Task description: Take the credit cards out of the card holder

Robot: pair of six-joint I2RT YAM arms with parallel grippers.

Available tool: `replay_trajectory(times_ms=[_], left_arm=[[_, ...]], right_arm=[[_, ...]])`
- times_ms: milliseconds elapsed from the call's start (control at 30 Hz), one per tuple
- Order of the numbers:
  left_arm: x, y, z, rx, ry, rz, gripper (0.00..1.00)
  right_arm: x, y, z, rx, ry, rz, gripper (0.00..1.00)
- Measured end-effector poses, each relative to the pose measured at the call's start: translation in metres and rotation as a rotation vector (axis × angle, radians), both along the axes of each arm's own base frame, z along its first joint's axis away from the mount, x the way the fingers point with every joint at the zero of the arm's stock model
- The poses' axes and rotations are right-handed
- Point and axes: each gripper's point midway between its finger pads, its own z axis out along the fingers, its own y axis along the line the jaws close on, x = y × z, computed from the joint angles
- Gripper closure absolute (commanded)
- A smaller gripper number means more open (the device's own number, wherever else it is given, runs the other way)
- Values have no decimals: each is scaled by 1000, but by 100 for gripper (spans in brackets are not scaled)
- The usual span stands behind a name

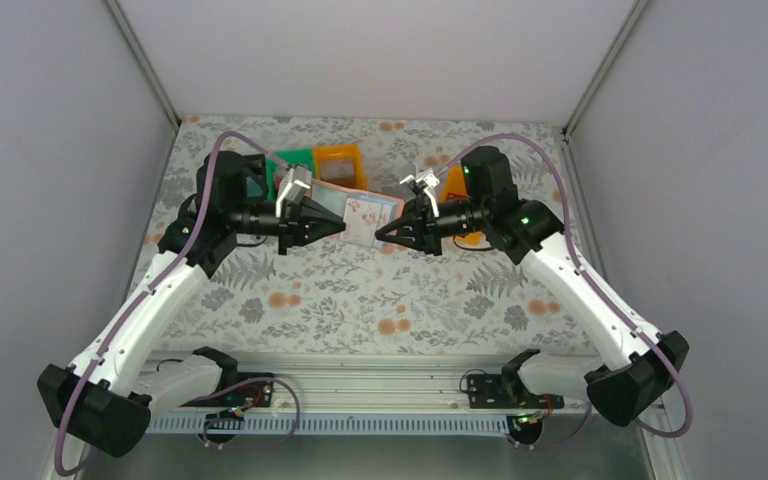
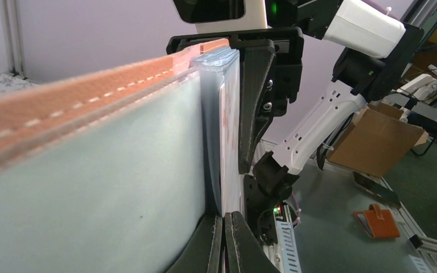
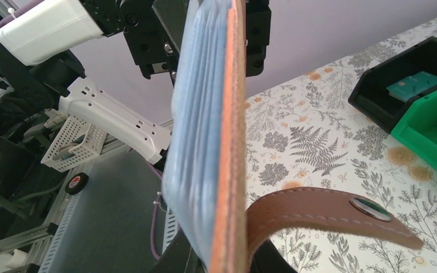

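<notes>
Holding the card holder [image 1: 364, 214] above the table, the left gripper [image 1: 342, 226] and right gripper [image 1: 378, 234] each clamp an opposite edge, apparently to spread it. The cards [image 2: 228, 119] sit inside its sleeves, none yet drawn.

Soft, even light falls from above in the top view. The tabletop [image 1: 360, 300] is bright and sharp, with only faint shadows beneath the left end effector [image 1: 343, 226] and the right end effector [image 1: 378, 234]. Small green lamps [image 1: 467, 169] glow behind them. In the left wrist view the holder [image 2: 91, 187] is heavily blurred where it runs close past the lens, its stitching smeared, and it sharpens toward the right end effector. In the right wrist view the holder just above the end effector looks soft and hazy, the tab [image 3: 318, 213] is slightly soft, and the tabletop beyond is fairly crisp.
</notes>
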Motion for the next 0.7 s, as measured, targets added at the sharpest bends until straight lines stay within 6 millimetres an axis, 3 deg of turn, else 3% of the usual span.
replay_trajectory(times_ms=[400, 467, 700], left_arm=[[-5, 2, 3, 8, -32, -37, 97], [-6, 1, 4, 4, -30, -39, 90], [-3, -5, 8, -8, -33, -25, 82]], right_arm=[[-6, -4, 1, 5, -21, 25, 96], [-6, -4, 2, 9, -15, 32, 96], [-1, -5, -8, -7, 37, 31, 96]])
